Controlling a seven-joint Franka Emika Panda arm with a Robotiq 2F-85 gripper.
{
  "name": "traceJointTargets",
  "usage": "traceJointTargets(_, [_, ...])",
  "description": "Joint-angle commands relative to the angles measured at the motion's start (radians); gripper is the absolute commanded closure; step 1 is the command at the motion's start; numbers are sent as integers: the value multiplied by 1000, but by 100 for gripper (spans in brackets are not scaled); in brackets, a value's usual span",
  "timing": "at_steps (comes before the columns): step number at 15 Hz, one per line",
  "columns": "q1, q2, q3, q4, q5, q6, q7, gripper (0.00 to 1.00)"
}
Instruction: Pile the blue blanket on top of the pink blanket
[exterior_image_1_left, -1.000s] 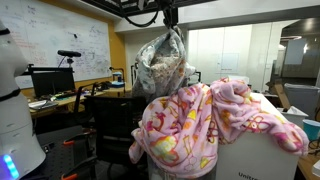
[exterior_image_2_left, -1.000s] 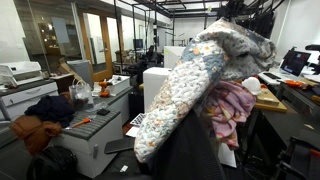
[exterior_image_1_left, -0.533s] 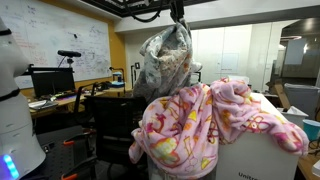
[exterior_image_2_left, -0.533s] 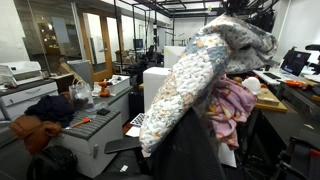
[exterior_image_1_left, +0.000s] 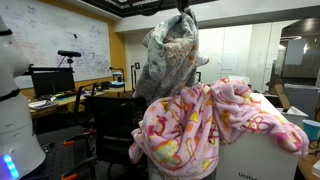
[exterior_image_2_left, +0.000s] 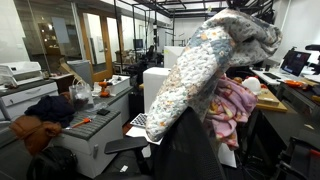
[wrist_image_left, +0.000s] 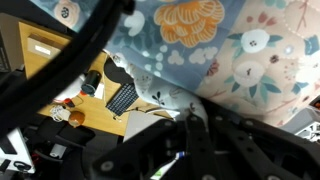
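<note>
The blue blanket (exterior_image_1_left: 170, 55), pale with a flower print, hangs in a long bunch from my gripper (exterior_image_1_left: 183, 10) near the top edge in both exterior views (exterior_image_2_left: 195, 75). Its lower end hangs just above and behind the pink blanket (exterior_image_1_left: 200, 125). The pink blanket has a yellow, orange and red print and lies draped over a white box (exterior_image_1_left: 262, 158); it also shows in an exterior view (exterior_image_2_left: 232, 105). In the wrist view the blue blanket (wrist_image_left: 230, 50) fills the upper part, and my gripper (wrist_image_left: 195, 115) is shut on its cloth.
A black office chair (exterior_image_1_left: 115, 120) stands beside the pink blanket. A desk with a monitor (exterior_image_1_left: 50, 80) and a white machine (exterior_image_1_left: 15, 110) are at the left. A white cabinet (exterior_image_2_left: 85, 120) with clutter stands on the floor side.
My gripper has risen and shifted right with the blue blanket, so the bunch hangs higher over the pink blanket. The pink blanket has not moved.
</note>
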Motion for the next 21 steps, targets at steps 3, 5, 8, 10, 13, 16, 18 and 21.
traceJointTargets(3, [-12, 28, -2, 111, -90, -49, 89, 99])
traceJointTargets(5, [-14, 40, -2, 136, -130, -45, 115, 99])
traceJointTargets(8, [-10, 55, -1, 170, -199, -40, 167, 99])
traceJointTargets(10, [-8, 69, -3, 194, -238, -46, 196, 99])
traceJointTargets(13, [-7, 89, -8, 232, -279, -54, 241, 99])
traceJointTargets(16, [-4, 107, -12, 264, -351, -55, 315, 99])
traceJointTargets(18, [0, 118, -14, 283, -415, -54, 375, 99])
traceJointTargets(21, [6, 134, -16, 305, -505, -64, 456, 99])
